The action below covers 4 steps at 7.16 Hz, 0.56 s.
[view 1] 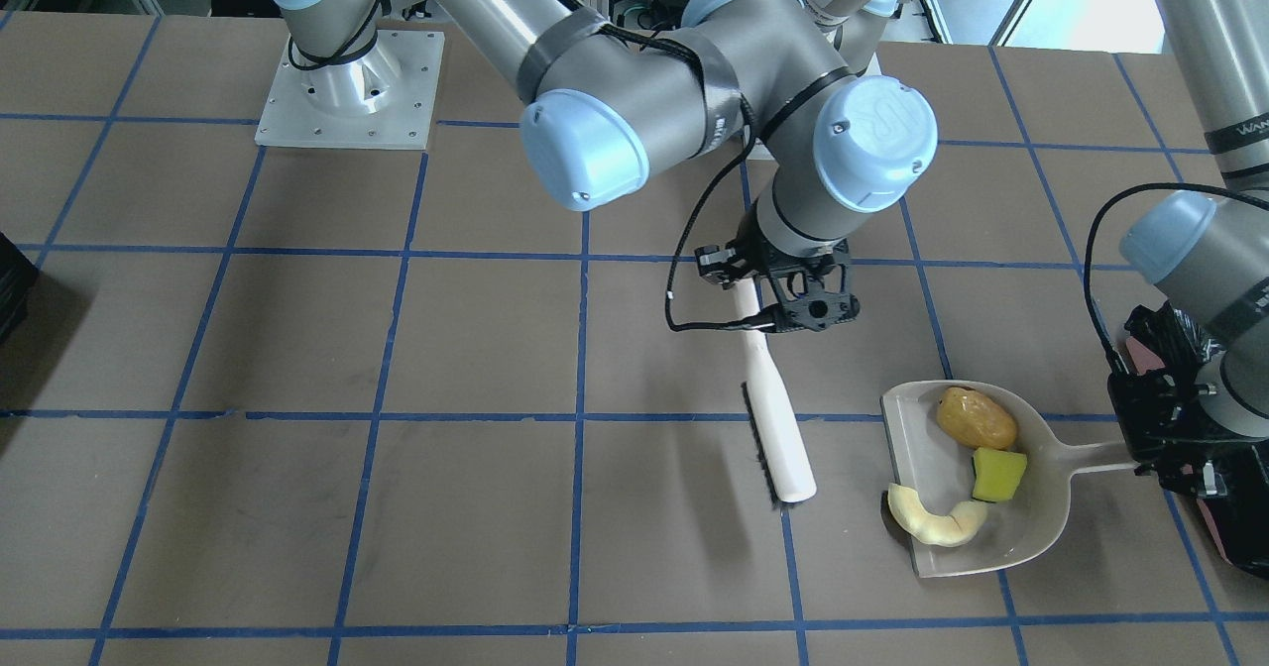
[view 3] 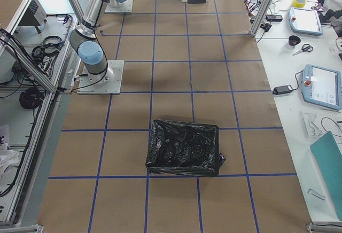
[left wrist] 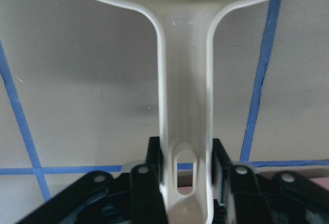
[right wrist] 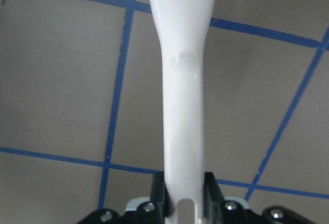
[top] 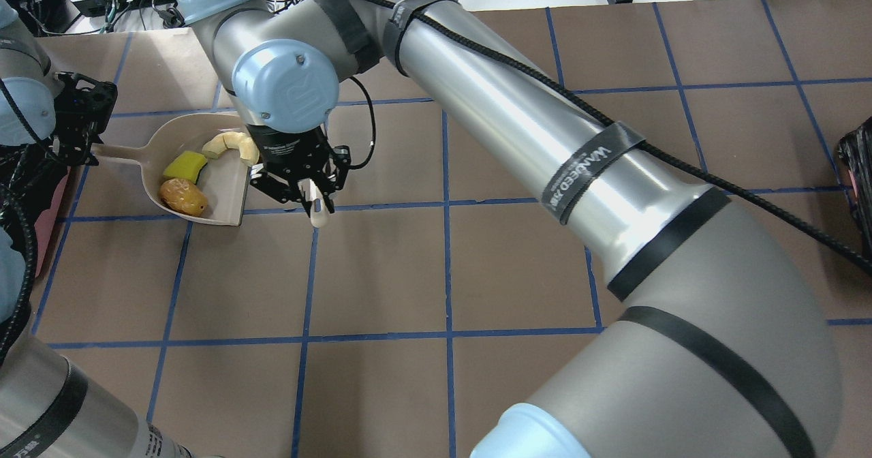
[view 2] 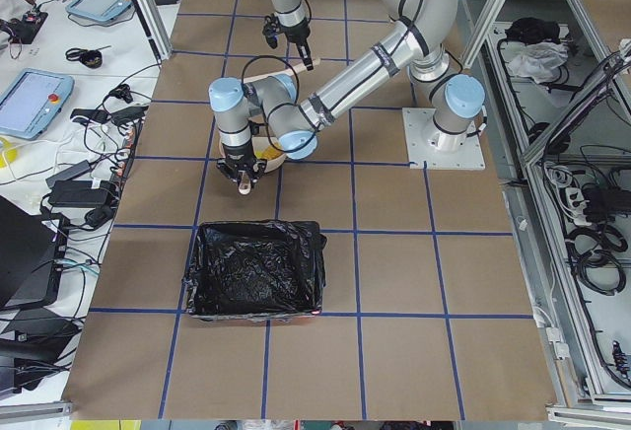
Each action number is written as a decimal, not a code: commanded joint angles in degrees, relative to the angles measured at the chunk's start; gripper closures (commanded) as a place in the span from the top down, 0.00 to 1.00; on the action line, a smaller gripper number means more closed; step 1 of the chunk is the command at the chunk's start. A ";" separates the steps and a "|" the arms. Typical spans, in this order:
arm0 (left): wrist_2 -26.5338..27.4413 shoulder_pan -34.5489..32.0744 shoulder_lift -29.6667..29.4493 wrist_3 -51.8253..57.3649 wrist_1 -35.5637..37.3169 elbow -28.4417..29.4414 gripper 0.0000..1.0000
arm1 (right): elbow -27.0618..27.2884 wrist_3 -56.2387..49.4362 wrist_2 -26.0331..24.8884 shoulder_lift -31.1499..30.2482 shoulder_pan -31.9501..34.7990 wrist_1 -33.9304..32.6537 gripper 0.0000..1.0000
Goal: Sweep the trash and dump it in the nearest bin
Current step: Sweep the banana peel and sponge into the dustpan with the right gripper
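Observation:
The trash lies in the cream dustpan: a brown lump, a yellow-green wedge and a pale curved rind at the pan's open lip. My left gripper is shut on the dustpan's handle. My right gripper is shut on the white brush's handle; the brush stands just beside the pan's mouth, black bristles turned away from it. The bin, pink with a black bag, sits right behind the left gripper, at the table's end.
A second black-bagged container stands at the table's opposite end, far from the pan. The right arm's long grey links span the table's middle. The arm's base plate is bolted at the back.

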 commanded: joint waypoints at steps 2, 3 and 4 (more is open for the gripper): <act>-9.74 0.50 1.74 -3.01 -5.82 0.18 0.00 | 27.97 -0.71 -4.25 -19.37 -6.17 -8.66 0.00; -12.12 0.85 2.01 -4.42 -8.87 0.35 0.00 | 37.73 -2.63 -4.44 -25.09 -8.89 -14.29 0.00; -14.75 1.46 2.62 -7.13 -11.25 1.05 0.00 | 45.31 -4.56 -5.22 -29.50 -11.00 -18.87 0.00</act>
